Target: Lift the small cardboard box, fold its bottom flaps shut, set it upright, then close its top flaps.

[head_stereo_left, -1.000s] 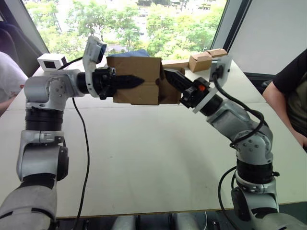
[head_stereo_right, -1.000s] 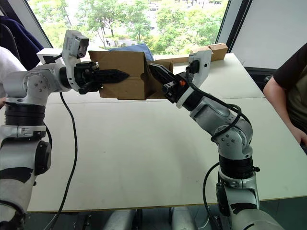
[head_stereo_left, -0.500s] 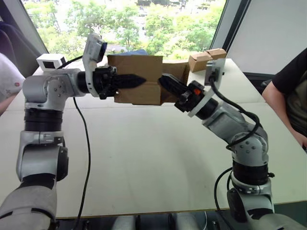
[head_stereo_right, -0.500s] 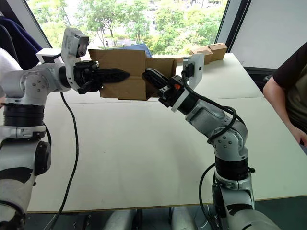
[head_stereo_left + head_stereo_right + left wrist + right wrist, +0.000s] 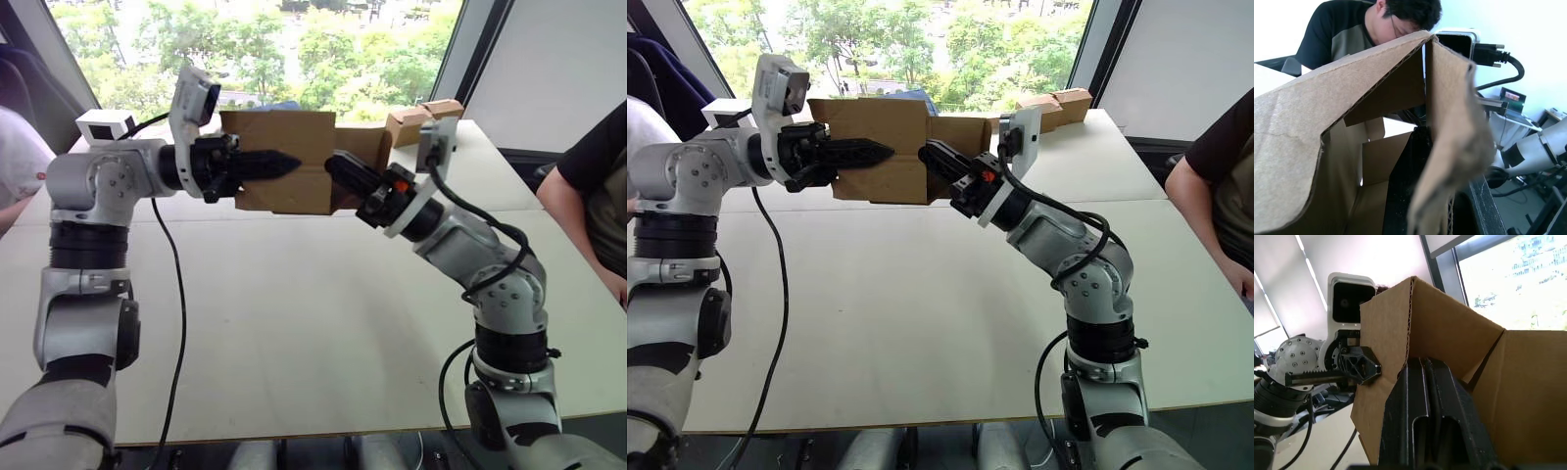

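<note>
We judge the small cardboard box (image 5: 279,162) light but crushable: left end effector (image 5: 279,164) pinches its wall, right end effector (image 5: 341,166), fingers together, meets a flap

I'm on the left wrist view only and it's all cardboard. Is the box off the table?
Observer: Yes, the small cardboard box hangs in the air above the table.
Operator: Where's the right claw?
Observer: The right claw is at the box's right end, fingers together, against a flap there.
Operator: And my grip?
Observer: The left claw has one finger lying along the outside of the front wall, clamped on that wall.
</note>
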`<state>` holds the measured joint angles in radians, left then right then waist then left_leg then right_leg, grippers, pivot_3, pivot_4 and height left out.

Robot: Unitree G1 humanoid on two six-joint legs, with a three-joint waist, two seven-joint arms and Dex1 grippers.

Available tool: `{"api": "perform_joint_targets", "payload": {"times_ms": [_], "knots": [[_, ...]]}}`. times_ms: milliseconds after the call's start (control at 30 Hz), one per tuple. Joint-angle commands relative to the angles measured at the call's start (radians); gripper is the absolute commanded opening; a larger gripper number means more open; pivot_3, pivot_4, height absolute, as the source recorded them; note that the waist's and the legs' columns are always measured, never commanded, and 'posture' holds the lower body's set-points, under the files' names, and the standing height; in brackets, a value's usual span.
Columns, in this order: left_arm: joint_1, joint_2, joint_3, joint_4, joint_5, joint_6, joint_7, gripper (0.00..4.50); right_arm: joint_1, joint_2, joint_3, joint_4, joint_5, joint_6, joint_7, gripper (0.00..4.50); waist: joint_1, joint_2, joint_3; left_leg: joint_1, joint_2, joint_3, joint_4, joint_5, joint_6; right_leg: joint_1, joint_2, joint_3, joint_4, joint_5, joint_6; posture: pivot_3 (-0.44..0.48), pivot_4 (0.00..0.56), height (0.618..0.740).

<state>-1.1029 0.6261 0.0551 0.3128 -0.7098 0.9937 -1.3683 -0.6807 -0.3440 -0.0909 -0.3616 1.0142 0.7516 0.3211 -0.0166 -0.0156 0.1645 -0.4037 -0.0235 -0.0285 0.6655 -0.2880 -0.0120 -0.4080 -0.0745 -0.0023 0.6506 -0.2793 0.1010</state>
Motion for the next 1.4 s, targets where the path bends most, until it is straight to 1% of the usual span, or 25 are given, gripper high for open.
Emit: {"api": "perform_joint_targets", "payload": {"times_ms": [33, 167, 333, 533, 667, 733, 1000, 1400], "knots": [[-0.004, 0.009, 0.027, -0.001, -0.013, -0.015, 0.003, 0.0, -0.036, -0.03, -0.022, -0.059, 0.009, 0.0, 0.018, 0.06, 0.0, 0.0, 0.0, 0.0, 0.0, 0.0, 0.0, 0.0, 0.0, 0.0, 0.0, 0.0, 0.0, 0.0, 0.0, 0.0, 0.15, 0.74], [-0.005, 0.008, 0.025, 0.004, -0.011, -0.02, 0.001, 0.0, -0.007, -0.12, -0.005, -0.109, -0.043, 0.016, 0.05, 0.06, 0.0, 0.0, 0.0, 0.0, 0.0, 0.0, 0.0, 0.0, 0.0, 0.0, 0.0, 0.0, 0.0, 0.0, 0.0, 0.0, 0.15, 0.74], [0.0, 0.007, 0.025, -0.007, -0.015, -0.027, -0.003, 0.0, 0.09, -0.201, -0.07, -0.132, -0.043, 0.028, 0.075, 0.06, 0.004, 0.0, 0.0, 0.0, 0.0, 0.0, 0.0, 0.0, 0.0, 0.0, 0.0, 0.0, 0.0, 0.0, 0.0, 0.0, 0.15, 0.74], [0.005, 0.009, 0.027, -0.027, -0.025, -0.022, -0.002, 0.0, 0.204, -0.302, -0.13, -0.188, 0.019, 0.079, 0.119, 0.06, 0.002, 0.0, 0.0, 0.0, 0.0, 0.0, 0.0, 0.0, 0.0, 0.0, -0.001, 0.0, -0.001, 0.0, 0.0, 0.0, 0.15, 0.74], [-0.003, 0.007, 0.026, -0.022, -0.024, -0.025, -0.004, 0.0, 0.234, -0.327, -0.118, -0.208, 0.046, 0.104, 0.139, 0.06, 0.002, 0.0, 0.0, 0.0, 0.001, 0.0, 0.0, 0.0, 0.0, 0.0, 0.001, 0.0, -0.001, 0.0, 0.0, 0.0, 0.15, 0.74], [-0.003, 0.006, 0.025, -0.025, -0.026, -0.024, -0.002, 0.0, 0.239, -0.325, -0.103, -0.219, 0.051, 0.11, 0.143, 0.06, 0.002, 0.0, 0.0, 0.0, 0.001, 0.0, 0.0, 0.0, 0.001, 0.0, 0.001, 0.0, -0.001, 0.0, 0.0, 0.0, 0.15, 0.74], [-0.01, 0.005, 0.025, -0.045, -0.043, -0.012, 0.004, 0.0, 0.174, -0.243, -0.024, -0.19, -0.015, 0.075, 0.113, 0.06, 0.003, 0.0, 0.0, 0.0, 0.001, 0.0, 0.0, 0.0, 0.0, 0.0, 0.001, 0.0, -0.001, 0.0, 0.0, 0.0, 0.15, 0.74], [-0.009, 0.005, 0.035, -0.095, -0.089, 0.021, 0.025, 0.0, 0.084, -0.161, -0.002, -0.141, -0.026, 0.06, 0.122, 0.06, 0.003, 0.0, 0.0, 0.0, 0.001, 0.0, 0.001, 0.0, 0.0, 0.0, 0.001, 0.0, -0.001, 0.0, 0.0, 0.0, 0.15, 0.74]]}}
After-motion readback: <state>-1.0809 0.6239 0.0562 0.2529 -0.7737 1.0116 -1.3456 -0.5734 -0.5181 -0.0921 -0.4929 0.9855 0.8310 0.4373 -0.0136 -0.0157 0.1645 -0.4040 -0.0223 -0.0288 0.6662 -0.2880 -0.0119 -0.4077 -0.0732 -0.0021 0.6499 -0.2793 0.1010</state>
